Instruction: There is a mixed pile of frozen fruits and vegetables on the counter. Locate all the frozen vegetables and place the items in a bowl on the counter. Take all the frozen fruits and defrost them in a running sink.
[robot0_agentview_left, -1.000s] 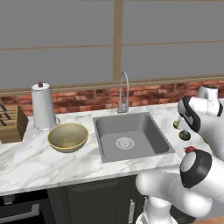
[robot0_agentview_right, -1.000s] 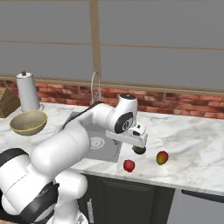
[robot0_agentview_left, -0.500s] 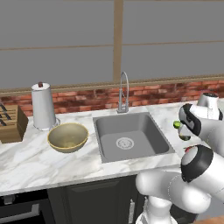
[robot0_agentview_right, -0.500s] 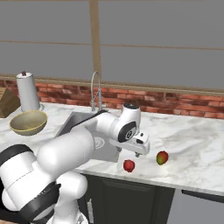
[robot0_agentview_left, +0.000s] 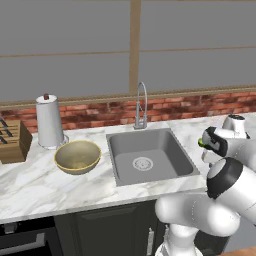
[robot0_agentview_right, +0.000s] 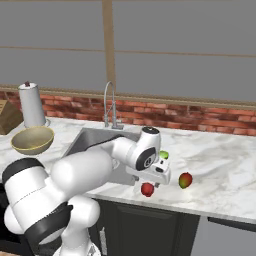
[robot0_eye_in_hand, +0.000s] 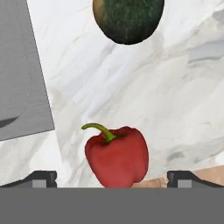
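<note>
In the hand view a glossy red frozen vegetable (robot0_eye_in_hand: 117, 156) with a green stem lies on the white marble counter (robot0_eye_in_hand: 175, 87). My gripper (robot0_eye_in_hand: 113, 179) is open just above it, one fingertip (robot0_eye_in_hand: 43, 178) on each side. A dark green roundish vegetable (robot0_eye_in_hand: 128, 19) lies beyond it, and the sink's grey rim (robot0_eye_in_hand: 19, 74) is to the left. In the right base view the gripper (robot0_agentview_right: 150, 181) hangs over the red vegetable (robot0_agentview_right: 147, 189) near the counter's front edge. The red-yellow-green fruit (robot0_agentview_right: 185, 180) lies right of it and the lime-green ball (robot0_agentview_right: 163, 155) behind the hand. The tan bowl (robot0_agentview_left: 77, 156) stands left of the sink (robot0_agentview_left: 150, 160).
The arched steel faucet (robot0_agentview_left: 141, 107) rises behind the sink. A paper towel roll (robot0_agentview_left: 50, 121) and a wooden knife block (robot0_agentview_left: 10, 140) stand at the far left by the brick backsplash. Bare marble (robot0_agentview_right: 220, 160) stretches to the right of the fruits.
The hand has come down and forward from above the dark green vegetable to hover over the red one. The jaws stayed open, and nothing on the counter moved.
</note>
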